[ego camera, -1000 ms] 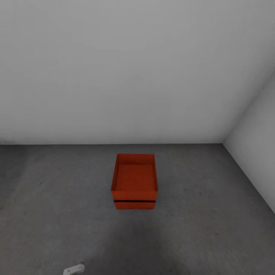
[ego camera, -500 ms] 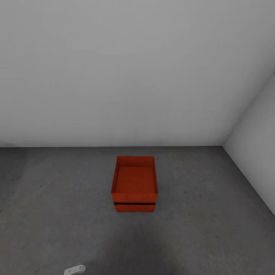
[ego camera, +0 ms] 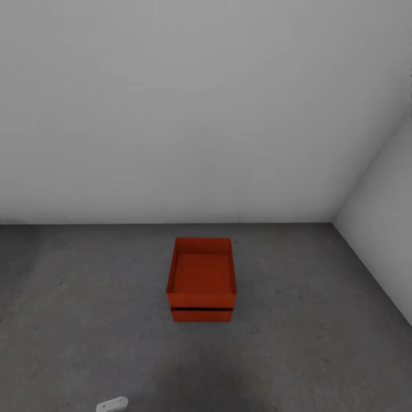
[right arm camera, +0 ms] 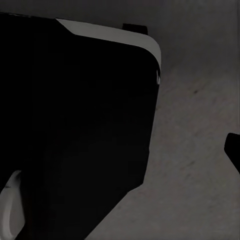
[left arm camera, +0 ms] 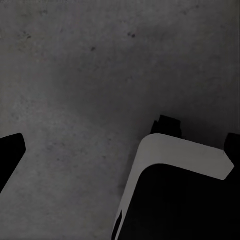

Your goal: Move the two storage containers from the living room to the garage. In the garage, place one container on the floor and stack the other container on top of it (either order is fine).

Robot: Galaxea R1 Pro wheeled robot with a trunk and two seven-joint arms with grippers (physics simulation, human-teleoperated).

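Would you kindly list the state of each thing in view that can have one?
Upper storage container: upright, open-topped, empty, stacked squarely on the other, held by nothing.
Lower storage container: on the floor, mostly covered by the upper one; a dark gap shows between them.
Left claw: the left wrist view faces bare concrete; open or shut cannot be told.
Right claw: the right wrist view faces concrete and the robot's dark body; cannot be told.

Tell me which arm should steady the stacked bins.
Left, marginally: a white part, likely of that arm, shows in the head view's lower left; the stacked storage containers stand centred on the floor, untouched.
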